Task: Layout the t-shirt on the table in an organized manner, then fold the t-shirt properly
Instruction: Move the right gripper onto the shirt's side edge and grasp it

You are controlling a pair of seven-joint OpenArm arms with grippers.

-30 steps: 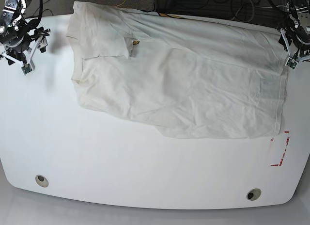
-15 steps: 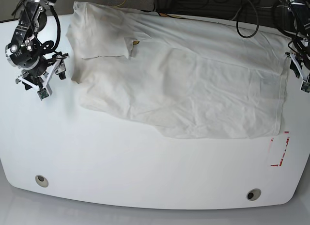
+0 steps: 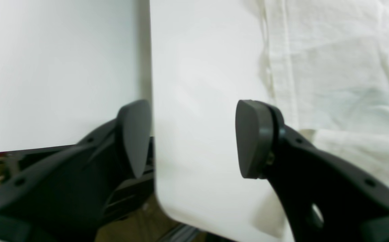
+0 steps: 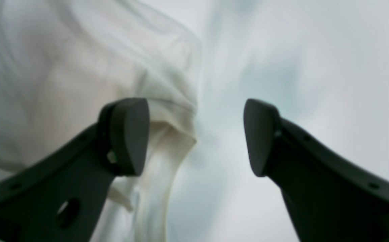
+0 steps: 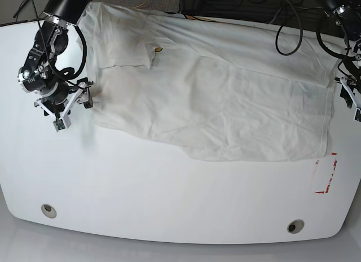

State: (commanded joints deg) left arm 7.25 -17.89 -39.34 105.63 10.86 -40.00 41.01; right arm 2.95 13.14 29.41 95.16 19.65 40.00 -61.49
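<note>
The off-white t-shirt (image 5: 225,98) lies spread over the far half of the white table (image 5: 169,194), wrinkled, with one sleeve folded over near the top left. My right gripper (image 5: 74,112) is open at the shirt's left edge. In the blurred right wrist view, the gripper (image 4: 194,136) has a hemmed edge of the t-shirt (image 4: 80,74) beside its left finger (image 4: 127,134). My left gripper (image 5: 350,101) is open over the table's right edge, just off the shirt's hem. In the left wrist view, the gripper (image 3: 194,139) has bare table (image 3: 198,67) between its fingers and the t-shirt (image 3: 342,67) to the right.
Two round grommet holes (image 5: 48,210) (image 5: 294,226) sit near the table's front edge. A red tape mark (image 5: 327,174) lies at the right, below the shirt's hem. Dark cables (image 5: 282,8) hang behind the table's far edge.
My right gripper has moved down and inward from the table's far left until it reaches the shirt's left edge. My left gripper has moved down along the table's right edge. The shirt lies as before.
</note>
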